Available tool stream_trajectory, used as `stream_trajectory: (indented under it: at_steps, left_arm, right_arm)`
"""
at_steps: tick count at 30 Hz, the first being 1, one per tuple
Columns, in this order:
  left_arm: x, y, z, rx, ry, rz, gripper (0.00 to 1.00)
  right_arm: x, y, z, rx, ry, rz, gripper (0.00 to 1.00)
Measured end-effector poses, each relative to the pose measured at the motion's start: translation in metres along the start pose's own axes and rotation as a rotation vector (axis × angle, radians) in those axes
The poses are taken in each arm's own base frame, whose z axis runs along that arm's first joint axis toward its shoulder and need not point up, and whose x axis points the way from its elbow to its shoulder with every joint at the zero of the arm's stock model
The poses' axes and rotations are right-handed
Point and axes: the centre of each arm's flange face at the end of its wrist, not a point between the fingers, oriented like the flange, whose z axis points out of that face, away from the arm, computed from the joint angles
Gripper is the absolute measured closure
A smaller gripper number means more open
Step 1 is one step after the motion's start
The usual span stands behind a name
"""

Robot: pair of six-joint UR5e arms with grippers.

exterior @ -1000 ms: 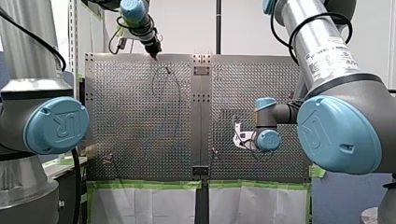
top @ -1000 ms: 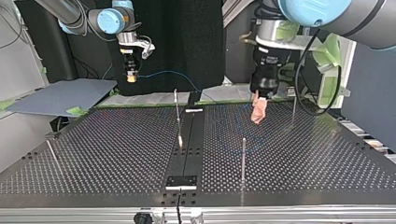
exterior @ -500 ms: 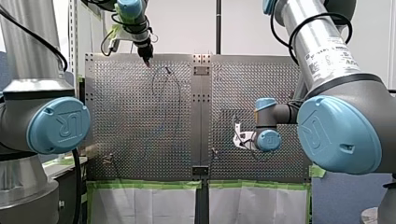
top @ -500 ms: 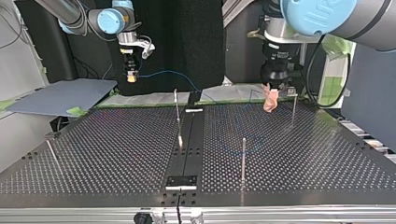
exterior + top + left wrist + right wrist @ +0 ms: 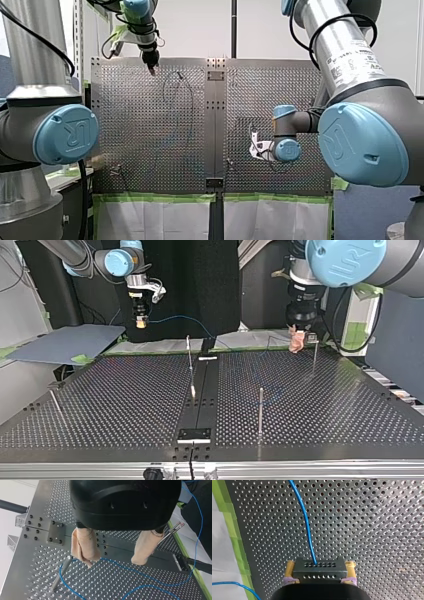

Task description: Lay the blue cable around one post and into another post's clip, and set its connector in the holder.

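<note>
The connector (image 5: 319,571) is clamped in my right gripper (image 5: 320,567); my left gripper (image 5: 151,68), at the front view's upper left, is held open over the blue cable (image 5: 306,522).

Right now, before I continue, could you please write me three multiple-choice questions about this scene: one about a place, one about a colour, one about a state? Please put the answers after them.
1. Where is the black connector?
A. in a holder on the table
B. between the fingers of my right gripper
C. lying beside a post

2. What colour are the pads of my left gripper?
A. green
B. blue
C. beige

3. In what state is my left gripper?
A. open, holding nothing
B. shut on the connector
C. shut on a post

Answers:
1 B: the right wrist view shows it clamped between the two fingers, with the blue cable leaving it.
2 C: the left wrist view shows both pads beige.
3 A: there the fingers stand wide apart and grip nothing.
</note>
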Motion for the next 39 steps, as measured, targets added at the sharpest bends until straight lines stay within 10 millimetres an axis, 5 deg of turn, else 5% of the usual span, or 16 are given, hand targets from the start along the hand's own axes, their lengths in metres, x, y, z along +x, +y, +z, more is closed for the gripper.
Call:
stream_trajectory:
  at_steps: [39]
  left_arm:
    - [-0.0016,0.0086,0.0056,-0.017,0.005,0.008,0.0]
  right_arm:
    - [-0.0008,0.0004,-0.0002,-0.001,-0.004,-0.003,1.0]
